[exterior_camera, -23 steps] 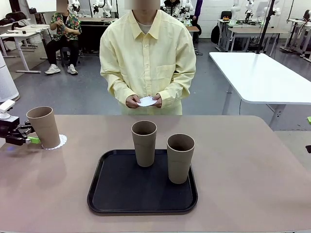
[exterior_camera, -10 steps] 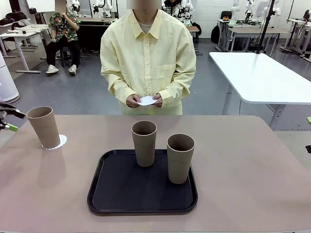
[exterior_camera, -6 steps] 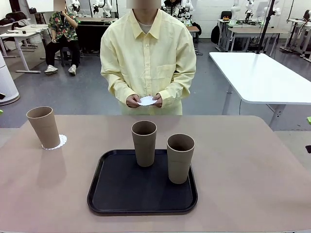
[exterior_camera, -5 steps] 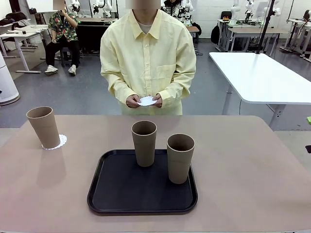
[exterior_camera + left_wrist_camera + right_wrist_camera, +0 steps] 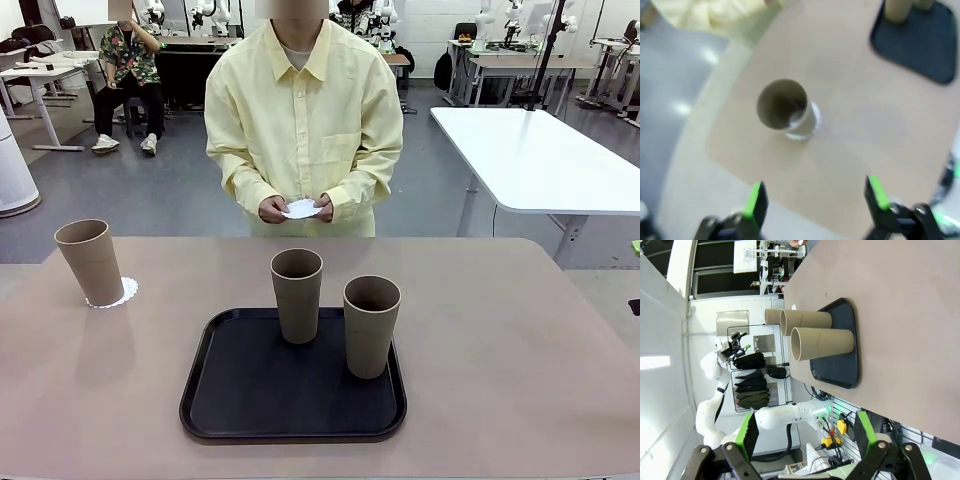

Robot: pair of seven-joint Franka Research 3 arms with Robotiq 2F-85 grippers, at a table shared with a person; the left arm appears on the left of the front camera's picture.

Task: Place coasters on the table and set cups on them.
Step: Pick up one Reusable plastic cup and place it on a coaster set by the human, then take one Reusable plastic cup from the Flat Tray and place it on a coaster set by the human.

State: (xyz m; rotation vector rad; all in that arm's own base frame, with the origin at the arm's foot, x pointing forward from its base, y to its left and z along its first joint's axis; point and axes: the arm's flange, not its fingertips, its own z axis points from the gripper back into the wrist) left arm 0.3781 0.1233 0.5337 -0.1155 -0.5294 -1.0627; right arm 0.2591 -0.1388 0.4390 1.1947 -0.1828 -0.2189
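Cup [image 5: 90, 262] sits on coaster [image 5: 124, 293] mid-left; two cups [image 5: 297, 300] wait on black tray [image 5: 230, 400]. Left pincer [image 5: 815, 190], right pincer [image 5: 805, 427] spread, empty. Next likely: held coaster [image 5: 302, 208] goes down.

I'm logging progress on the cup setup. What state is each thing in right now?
Left cup: upright on a coaster on the table.
Middle cup: upright on the black tray.
Right cup: upright on the black tray.
Held coaster: in the person's hands, off the table.
Left gripper: open, empty.
Right gripper: open, empty.
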